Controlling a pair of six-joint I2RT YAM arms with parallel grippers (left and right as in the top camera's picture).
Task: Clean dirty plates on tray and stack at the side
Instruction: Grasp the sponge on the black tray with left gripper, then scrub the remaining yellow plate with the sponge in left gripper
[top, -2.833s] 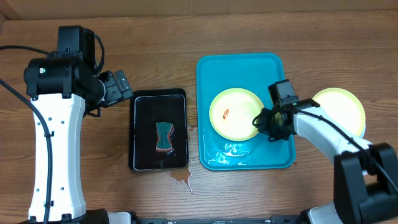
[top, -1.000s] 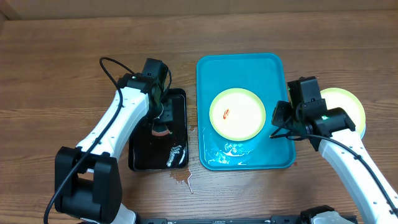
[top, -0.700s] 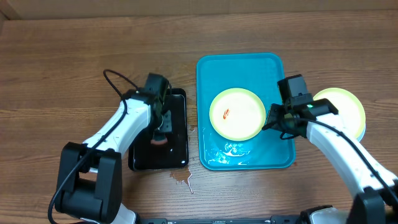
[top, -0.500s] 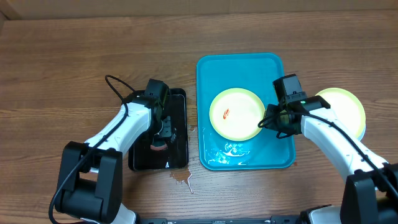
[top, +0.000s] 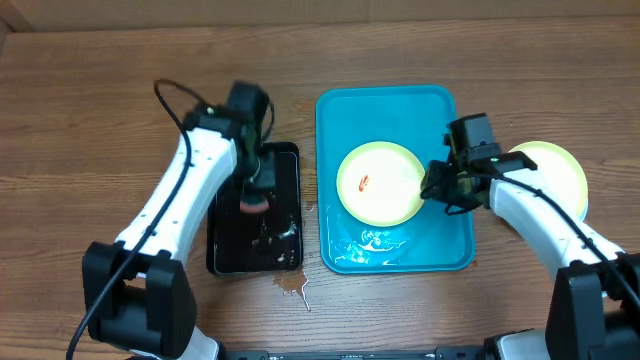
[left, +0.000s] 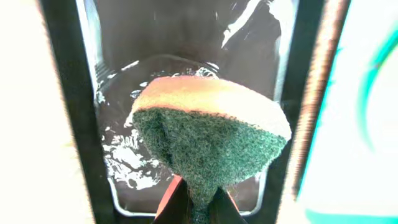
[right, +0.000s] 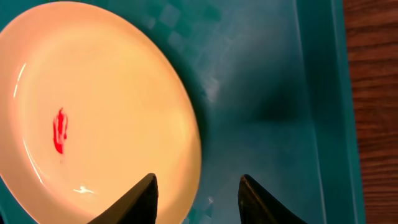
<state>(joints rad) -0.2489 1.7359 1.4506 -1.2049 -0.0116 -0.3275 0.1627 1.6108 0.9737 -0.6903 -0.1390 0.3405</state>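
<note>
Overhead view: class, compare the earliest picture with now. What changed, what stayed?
The left gripper swung from the far left to the black tray and pinched the sponge. The right gripper, open, backed off, then returned to the smeared plate's right rim. It, the turquoise tray and the side plate stayed.

The desk (top: 110, 60) is brown wood, its long grain running left to right and filling nearly the whole overhead view. A pale beige strip (top: 400, 6) lies along its far edge. A small wet patch (top: 293, 288) darkens the wood toward the near side. The light is bright and even, casting soft shadows.
</note>
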